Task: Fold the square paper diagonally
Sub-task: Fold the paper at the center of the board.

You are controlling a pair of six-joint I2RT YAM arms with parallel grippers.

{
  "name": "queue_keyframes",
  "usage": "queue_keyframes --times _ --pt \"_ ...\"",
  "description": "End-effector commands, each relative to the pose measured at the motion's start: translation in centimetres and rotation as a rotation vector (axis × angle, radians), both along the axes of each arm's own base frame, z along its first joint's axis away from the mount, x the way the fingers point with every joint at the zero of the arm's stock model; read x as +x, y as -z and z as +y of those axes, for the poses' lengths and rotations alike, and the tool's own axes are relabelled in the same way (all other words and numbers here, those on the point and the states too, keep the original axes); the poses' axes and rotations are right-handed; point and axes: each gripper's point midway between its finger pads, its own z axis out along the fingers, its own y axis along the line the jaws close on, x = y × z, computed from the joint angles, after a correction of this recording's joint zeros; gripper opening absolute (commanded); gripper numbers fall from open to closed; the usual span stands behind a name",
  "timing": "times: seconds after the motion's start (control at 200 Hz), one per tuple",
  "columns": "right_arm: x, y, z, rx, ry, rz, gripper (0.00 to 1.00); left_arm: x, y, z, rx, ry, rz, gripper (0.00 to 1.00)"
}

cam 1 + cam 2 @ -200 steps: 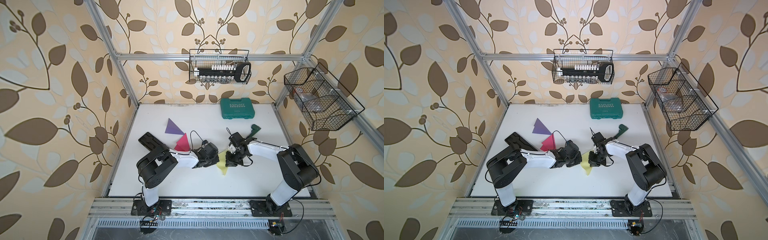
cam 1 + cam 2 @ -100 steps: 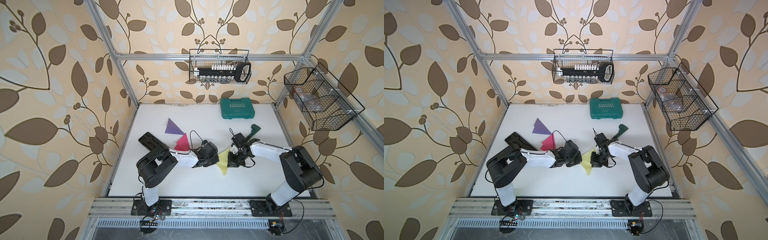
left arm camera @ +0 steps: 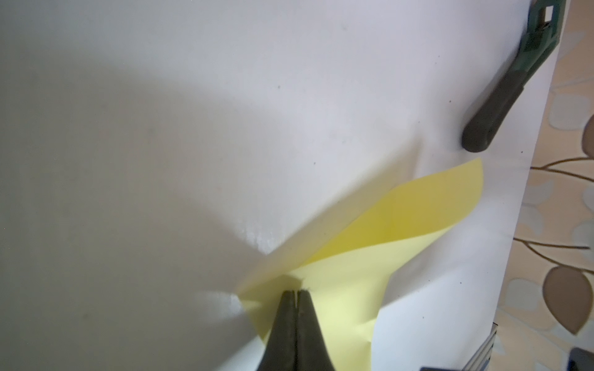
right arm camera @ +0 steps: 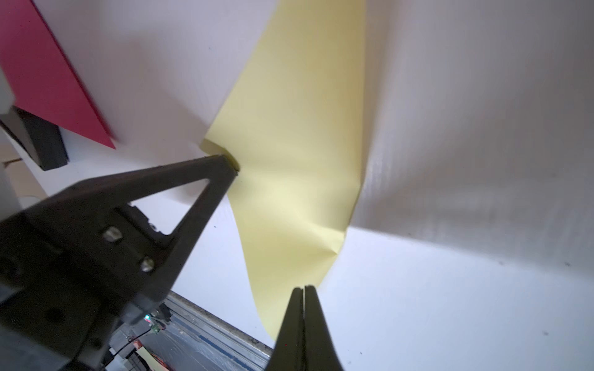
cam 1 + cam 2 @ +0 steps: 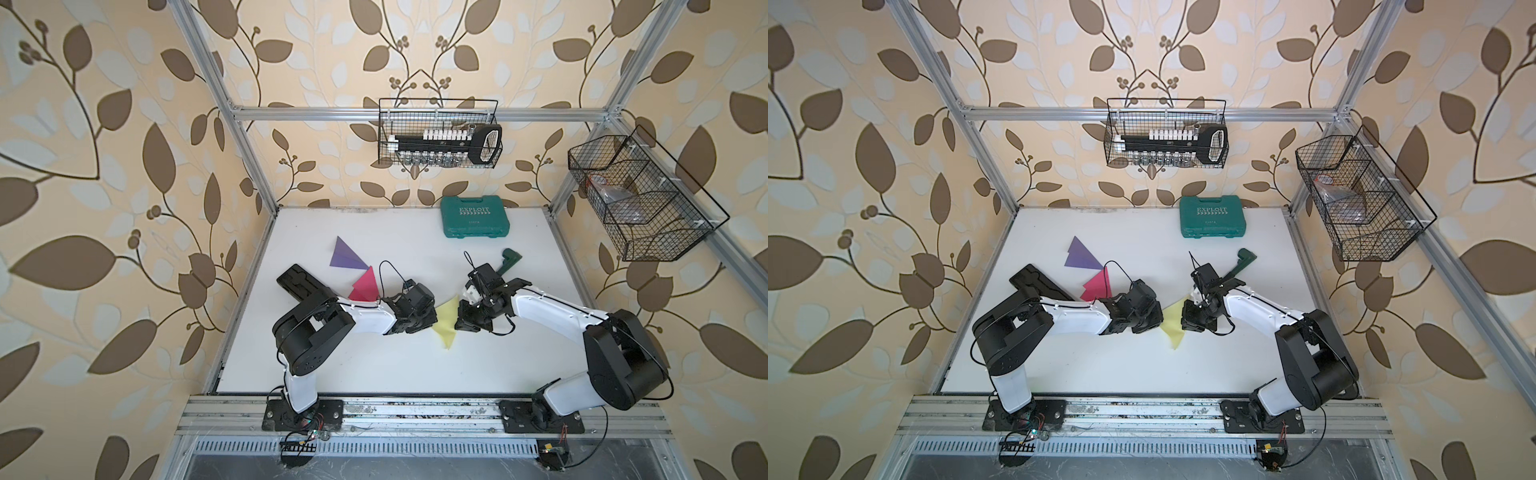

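- The yellow paper (image 5: 446, 323) is thin, matt paper, smooth apart from a few soft creases
- The pink paper (image 5: 365, 286) and purple paper (image 5: 345, 257) look like the same matt, flat sheet
- The table (image 5: 374, 365) is white and smooth, with a faint sheen where light falls
- The left tool (image 3: 297, 291) and right tool (image 4: 303, 288) are matt black plastic, slightly grainy
- The arm covers (image 5: 552, 309) are glossy white plastic
- The green case (image 5: 475, 216) is moulded plastic with a low sheen
- The wire baskets (image 5: 384, 137) are thin, black-coated metal wire
- The frame (image 5: 316, 113) is bare, brushed metal
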Motion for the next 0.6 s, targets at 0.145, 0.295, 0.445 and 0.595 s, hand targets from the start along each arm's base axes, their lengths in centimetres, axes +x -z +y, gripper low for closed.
queue_keyframes --times 0.145,0.295,0.445,0.595 --pt "0.6 1.2 1.7 0.023 0.018 0.040 0.00 -1.0 2.7 1.7 0.095 0.010 0.063 0.00" --pt "-0.2 2.4 2.1 0.010 -0.009 0.076 0.00 -1.0 2.8 1.7 0.096 0.011 0.066 0.00" --pt "-1.8 3.3 1.4 -0.031 -0.031 0.118 0.00 -1.0 2.8 1.8 0.099 0.009 0.066 0.00" --pt "-3.8 4.1 0.6 -0.067 -0.072 0.154 0.00 -0.9 2.8 1.8 0.104 0.011 0.066 0.00"
